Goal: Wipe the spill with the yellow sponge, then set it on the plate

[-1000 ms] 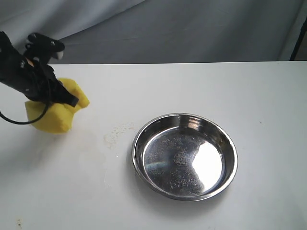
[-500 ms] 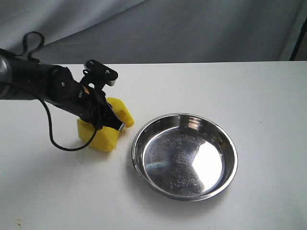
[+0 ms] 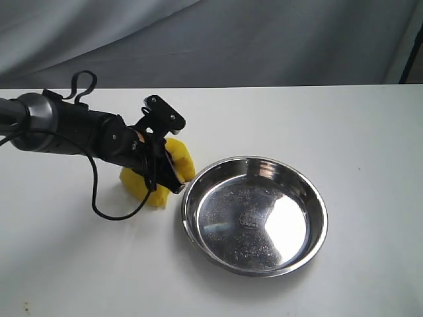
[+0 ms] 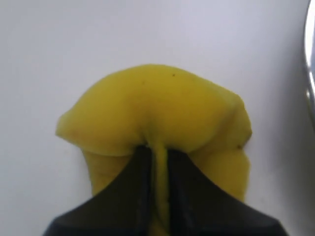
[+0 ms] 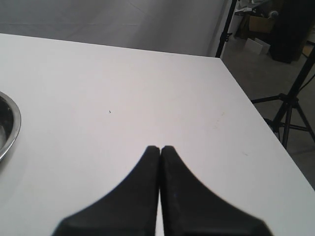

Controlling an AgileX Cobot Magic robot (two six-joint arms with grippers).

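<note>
The yellow sponge point(image 3: 180, 160) rests on the white table just left of the plate point(image 3: 254, 214), squeezed in the middle by my left gripper point(image 3: 168, 173), which is shut on it. In the left wrist view the sponge point(image 4: 157, 108) bulges out on both sides of the black fingers point(image 4: 140, 172), and the plate rim point(image 4: 310, 59) shows at the edge. The spill is hidden, with the sponge lying over it. My right gripper point(image 5: 158, 147) is shut on nothing above bare table, out of the exterior view; the plate rim point(image 5: 11, 123) is off to its side.
A black cable point(image 3: 99, 198) loops from the left arm onto the table. A grey cloth backdrop point(image 3: 231, 39) hangs behind the table. In the right wrist view the table edge point(image 5: 256, 113) drops off toward a black stand point(image 5: 290, 108) on the floor.
My left gripper has carried the sponge rightward and lowered it to the table, over the spill, by the plate's left rim. The spill, visible a second ago, no longer shows.
</note>
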